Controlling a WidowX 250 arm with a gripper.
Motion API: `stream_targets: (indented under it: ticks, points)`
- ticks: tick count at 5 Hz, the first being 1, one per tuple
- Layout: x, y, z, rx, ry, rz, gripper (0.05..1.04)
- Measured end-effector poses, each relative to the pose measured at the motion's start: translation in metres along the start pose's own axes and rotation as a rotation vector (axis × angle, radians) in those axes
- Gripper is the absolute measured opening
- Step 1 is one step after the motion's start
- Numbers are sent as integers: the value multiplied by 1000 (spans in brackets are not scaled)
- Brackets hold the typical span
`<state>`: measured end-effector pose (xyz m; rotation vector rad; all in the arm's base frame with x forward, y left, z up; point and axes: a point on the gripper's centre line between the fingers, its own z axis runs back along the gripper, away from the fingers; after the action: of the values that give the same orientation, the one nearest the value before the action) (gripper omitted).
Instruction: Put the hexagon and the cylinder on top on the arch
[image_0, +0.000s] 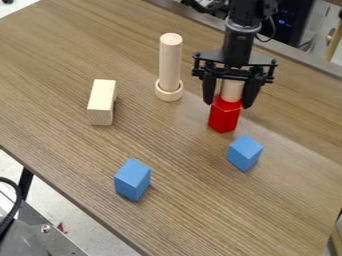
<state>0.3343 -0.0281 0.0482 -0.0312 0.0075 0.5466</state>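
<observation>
At lower left, beyond the edge of the brown wood-grain table (73, 165), a black cable (12, 200) curves over grey metal equipment (50, 240), with pale floor (43, 197) beside it. On the table, an oblong pale wooden block (101, 101) lies left of a blue block (132, 179). Next, a tall pale wooden rod (170, 60) stands upright in a wooden ring (168, 95). To its right, the black gripper (228, 103) has its fingers parted on either side of a pale wooden cylinder (232, 90) atop a red hexagonal block (224, 116); I cannot tell whether it grips. Another blue block (244, 152) sits near the red one. Behind, dark equipment (292, 20) shows blue lights.
</observation>
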Motion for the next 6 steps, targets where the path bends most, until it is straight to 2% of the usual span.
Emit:
stream_targets:
  ticks: [2,3,4,5,6]
  points:
    - [-12,12,4,6,-24,-28,713]
    - [-20,18,27,-19,-61,-38,713]
    - [-18,34,83,-112,-162,27,713]
    - [-20,57,113,-169,-177,72,713]
    - [-13,90,134,-179,-176,38,713]
